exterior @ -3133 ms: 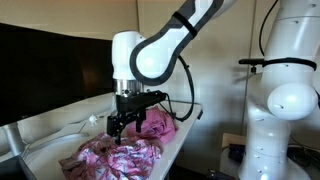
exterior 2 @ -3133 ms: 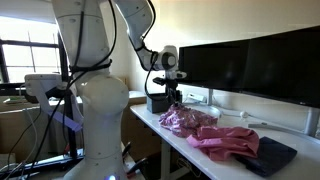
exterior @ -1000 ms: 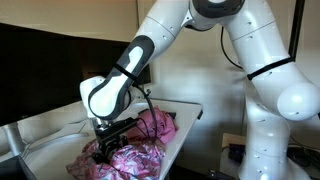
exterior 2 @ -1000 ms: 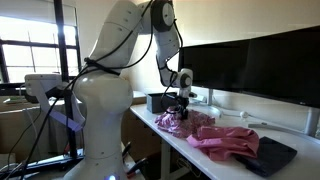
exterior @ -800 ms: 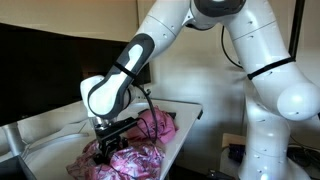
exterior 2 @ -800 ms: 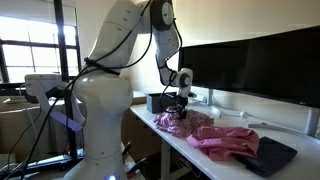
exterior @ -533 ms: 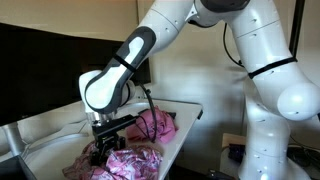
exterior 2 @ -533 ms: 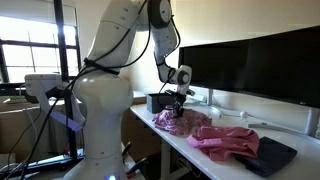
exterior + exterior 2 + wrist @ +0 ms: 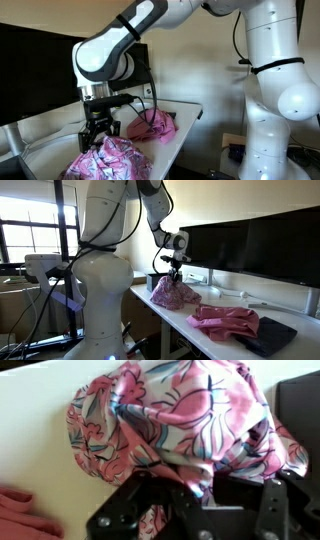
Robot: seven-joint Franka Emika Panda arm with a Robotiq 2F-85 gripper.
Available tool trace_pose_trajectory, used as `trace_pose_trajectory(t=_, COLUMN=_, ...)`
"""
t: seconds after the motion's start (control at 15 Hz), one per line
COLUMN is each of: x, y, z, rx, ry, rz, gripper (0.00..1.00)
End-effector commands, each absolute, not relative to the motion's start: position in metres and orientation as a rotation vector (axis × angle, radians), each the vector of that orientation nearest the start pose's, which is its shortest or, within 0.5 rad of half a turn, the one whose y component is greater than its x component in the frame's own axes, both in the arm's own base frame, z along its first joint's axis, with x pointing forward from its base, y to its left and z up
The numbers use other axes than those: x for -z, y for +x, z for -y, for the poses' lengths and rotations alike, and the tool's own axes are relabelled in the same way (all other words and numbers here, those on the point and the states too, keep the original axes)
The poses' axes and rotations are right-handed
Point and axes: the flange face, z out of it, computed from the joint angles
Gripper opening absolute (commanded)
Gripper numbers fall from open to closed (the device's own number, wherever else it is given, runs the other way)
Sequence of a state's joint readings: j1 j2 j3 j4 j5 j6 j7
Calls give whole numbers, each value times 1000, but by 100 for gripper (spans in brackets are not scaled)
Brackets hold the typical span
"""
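Note:
A floral pink-and-white cloth (image 9: 108,160) hangs bunched under my gripper (image 9: 98,135), partly lifted off the white table (image 9: 186,122). In an exterior view the gripper (image 9: 172,277) pinches the top of the cloth (image 9: 176,294), which drapes down in a cone. In the wrist view the gripper (image 9: 200,486) is shut on a fold of the floral cloth (image 9: 180,415), which fills most of the picture. A second, plain pink cloth (image 9: 226,321) lies crumpled on the table, apart from the gripper.
A dark flat pad (image 9: 274,335) lies beside the plain pink cloth (image 9: 155,125). A black box (image 9: 156,282) stands at the table's far end. Dark monitors (image 9: 250,240) line the back of the table. The robot's white base (image 9: 285,110) stands beside the table.
The gripper has shut on the floral cloth and risen, pulling the cloth up off the table into a hanging bunch. The plain pink cloth has stayed put.

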State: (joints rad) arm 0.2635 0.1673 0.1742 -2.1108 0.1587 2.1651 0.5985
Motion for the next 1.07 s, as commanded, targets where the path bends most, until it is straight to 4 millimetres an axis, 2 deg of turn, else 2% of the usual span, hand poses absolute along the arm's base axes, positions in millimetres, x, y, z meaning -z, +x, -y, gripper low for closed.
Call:
trace_pose_trajectory(t=0.0, x=-382, y=485, z=-230, rx=-374, ry=-2934, rz=-291, gripper=6)
trace_pose_trajectory(t=0.2, x=-422, y=488, z=-212, rx=-482, ry=-2874, rz=-260, gripper=7)
trace_pose_trajectory(t=0.53, x=-492, y=505, z=-187, rx=-504, ry=-2880, rz=-241, gripper=6)
trace_pose_trajectory(t=0.8, x=-538, y=516, z=-192, rx=-472, ry=-2885, rz=-183, gripper=6)
trace_pose_trajectory(t=1.0, x=-563, y=517, z=-208, rx=-436, ry=-2890, rz=-138, gripper=6)
